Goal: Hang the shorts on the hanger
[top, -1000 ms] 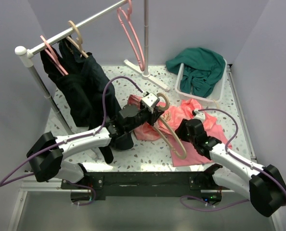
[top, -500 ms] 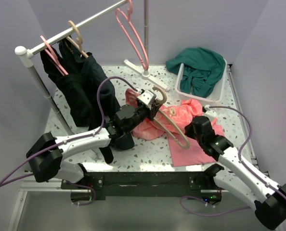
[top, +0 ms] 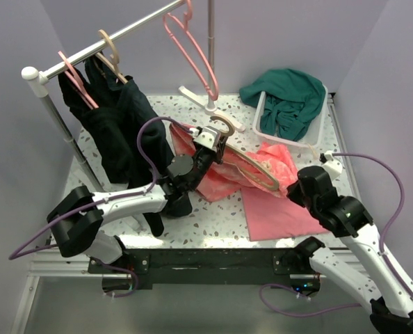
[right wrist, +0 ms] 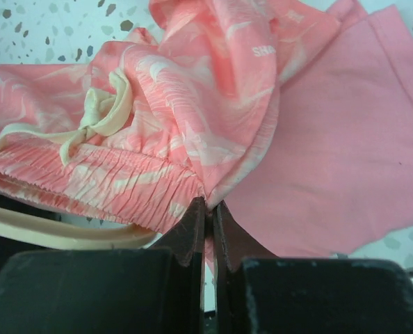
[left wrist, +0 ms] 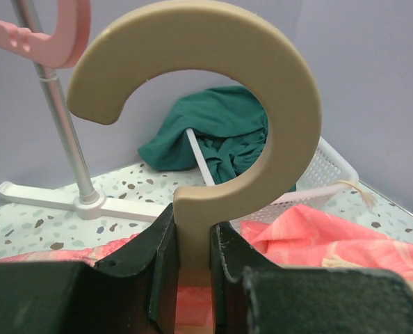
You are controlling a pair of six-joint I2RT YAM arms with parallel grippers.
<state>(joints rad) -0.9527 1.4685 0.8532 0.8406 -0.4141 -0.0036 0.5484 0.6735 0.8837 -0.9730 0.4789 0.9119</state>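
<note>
Left gripper (left wrist: 192, 240): clamped on hanger (left wrist: 293, 111) neck, raised, shifted slightly.
Right gripper (right wrist: 208, 212): pinching shorts (right wrist: 192, 97) waistband, pulled right.
Shorts: mid-table, now stretched along hanger.
Meaning: threading likely underway, unfinished.

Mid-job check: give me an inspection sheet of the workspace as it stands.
Surface: speckled table, partly under fabric.
Job's things: shorts are under the hanger, its bar at the waistband.
Clutter: pink cloth flat on the table; teal garment in a white basket.
Grippers: left gripper shut on the hanger's neck; right gripper shut on the shorts' waistband.
Cables: purple cables loop off both arms.
Surroundings: rail with dark clothes and pink hangers.
</note>
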